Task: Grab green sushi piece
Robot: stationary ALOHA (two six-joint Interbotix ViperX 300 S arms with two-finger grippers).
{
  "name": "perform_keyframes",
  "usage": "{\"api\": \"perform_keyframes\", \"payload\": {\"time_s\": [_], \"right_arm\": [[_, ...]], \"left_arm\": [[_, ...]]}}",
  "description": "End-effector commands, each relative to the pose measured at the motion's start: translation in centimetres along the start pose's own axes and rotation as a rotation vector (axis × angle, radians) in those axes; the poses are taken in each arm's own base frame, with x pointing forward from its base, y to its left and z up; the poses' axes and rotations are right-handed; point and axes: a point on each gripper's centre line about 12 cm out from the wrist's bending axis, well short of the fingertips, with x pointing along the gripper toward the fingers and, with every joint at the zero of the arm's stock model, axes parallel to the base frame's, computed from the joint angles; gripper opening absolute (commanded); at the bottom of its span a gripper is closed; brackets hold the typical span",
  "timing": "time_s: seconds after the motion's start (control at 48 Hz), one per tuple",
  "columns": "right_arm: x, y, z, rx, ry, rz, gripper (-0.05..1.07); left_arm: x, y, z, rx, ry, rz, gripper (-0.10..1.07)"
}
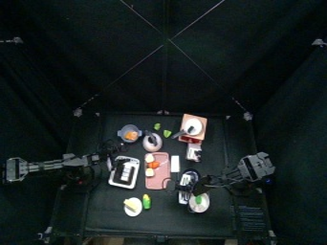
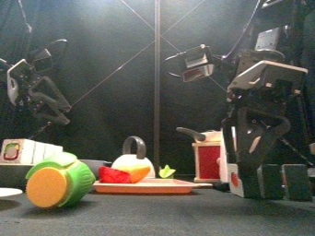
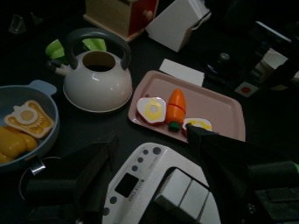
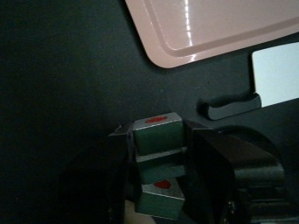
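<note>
Tray point(image 3: 228, 122): egg halves point(image 3: 152, 108), carrot point(image 3: 177, 103). Bowl point(image 3: 35, 94): yellow pieces. My left gripper point(image 3: 152, 171) open; right gripper point(image 4: 158, 162) clenched on green sushi piece.

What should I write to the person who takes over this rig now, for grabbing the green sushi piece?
Left gripper: open, empty, by the white device on the table's left side.
Right gripper: low at the front right, on the piece.
Green sushi piece: at the table's front right, between the right gripper's fingers.
Done: piece grabbed.
Left: probably lift the piece.
</note>
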Motion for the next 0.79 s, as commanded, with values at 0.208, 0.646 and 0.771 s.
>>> {"api": "perform_keyframes", "payload": {"time_s": [0.208, 0.646, 0.771], "right_arm": [[-2.9, -0.2, 2.3, 0.011, -0.091, 0.017, 0.64], [-3.8, -0.7, 2.9, -0.002, -0.132, 0.002, 0.63], [-3.7, -0.8, 3.1, 0.003, -0.13, 0.0, 0.63]], "left_arm": [[0.1, -0.1, 0.6, -0.002, -0.02, -0.001, 0.96], [0.1, -0.1, 0.6, -0.002, -0.02, -0.001, 0.96], [0.1, 0.0, 0.6, -0.002, -0.019, -0.001, 0.96]]}}
